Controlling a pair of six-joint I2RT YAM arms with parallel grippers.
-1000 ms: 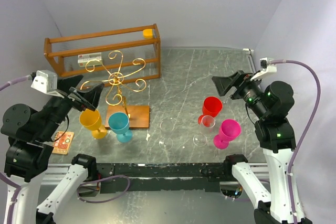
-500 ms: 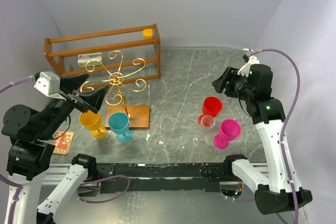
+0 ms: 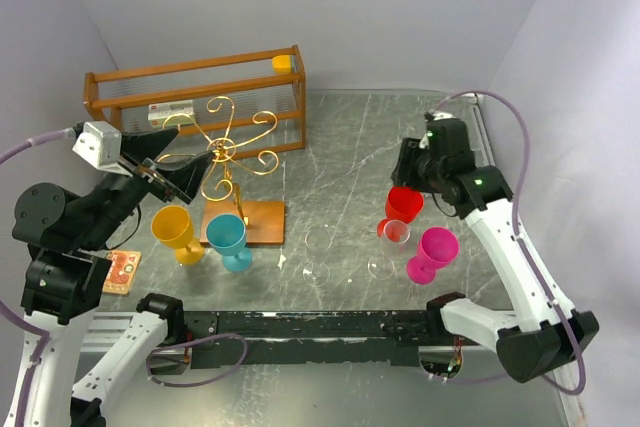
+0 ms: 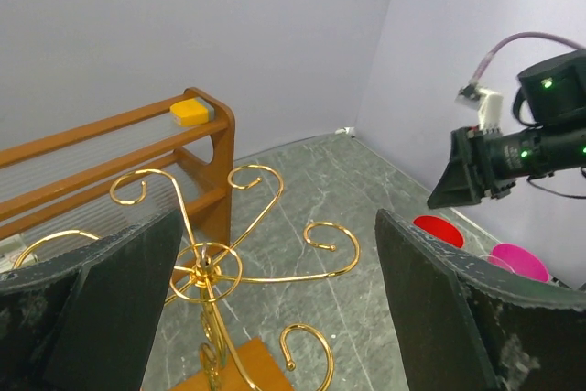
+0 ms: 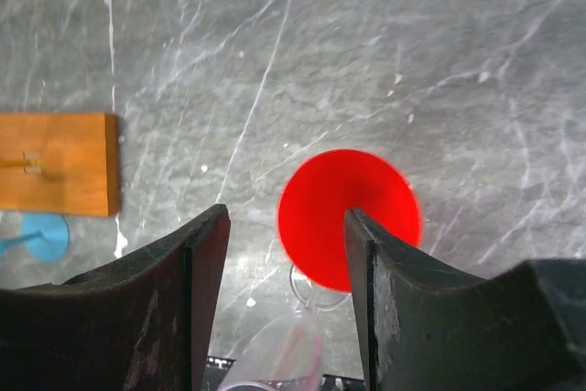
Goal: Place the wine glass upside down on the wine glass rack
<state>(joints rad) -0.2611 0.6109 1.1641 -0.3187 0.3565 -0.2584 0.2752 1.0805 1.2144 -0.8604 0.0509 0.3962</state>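
Note:
The gold wire wine glass rack (image 3: 222, 151) stands on its small wooden base (image 3: 258, 223) at the left; nothing hangs on it. It takes up the lower left and middle of the left wrist view (image 4: 207, 268). My left gripper (image 3: 166, 179) is open and empty, level with the rack's scroll arms, just left of them (image 4: 276, 219). My right gripper (image 3: 408, 173) is open and empty, pointing down above the red wine glass (image 3: 405, 204). In the right wrist view the red glass (image 5: 348, 217) lies under the right finger (image 5: 412, 309), mostly outside the gap. All glasses stand upright.
A yellow glass (image 3: 172, 228) and a teal glass (image 3: 228, 237) stand in front of the rack. A pink glass (image 3: 435, 248) and two clear glasses (image 3: 395, 237) (image 3: 318, 247) stand nearby. An orange-brown wooden crate (image 3: 200, 97) is behind the rack. A small card (image 3: 120, 270) lies at the left edge.
My right arm has swung left and tipped down, bringing its gripper over the red glass. My left gripper has risen a little toward the rack.

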